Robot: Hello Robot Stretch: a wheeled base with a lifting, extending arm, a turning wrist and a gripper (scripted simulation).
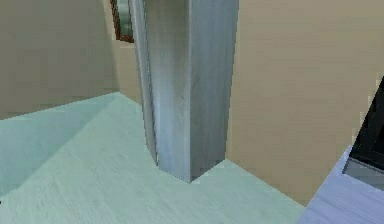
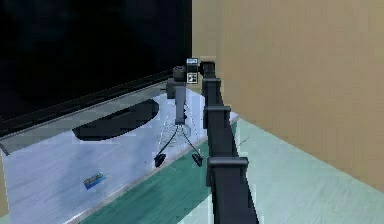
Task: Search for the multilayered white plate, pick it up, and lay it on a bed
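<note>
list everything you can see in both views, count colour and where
grey upright slab: 1, grey, door-like, forward view's middle, standing on the floor
framed thing: 1, brown frame, on the wall at the forward view's top left
walls: beige, behind the slab and at the arm side view's right
floor: pale green
television: 1, black, arm side view's left, on the stand
stand: 1, pale blue-grey, under the television
small flat thing: 1, blue, near the stand's front edge
arm: 1, dark bar, rising from the bottom edge
gripper: 1, dark, fingers hanging over the stand's edge
</note>
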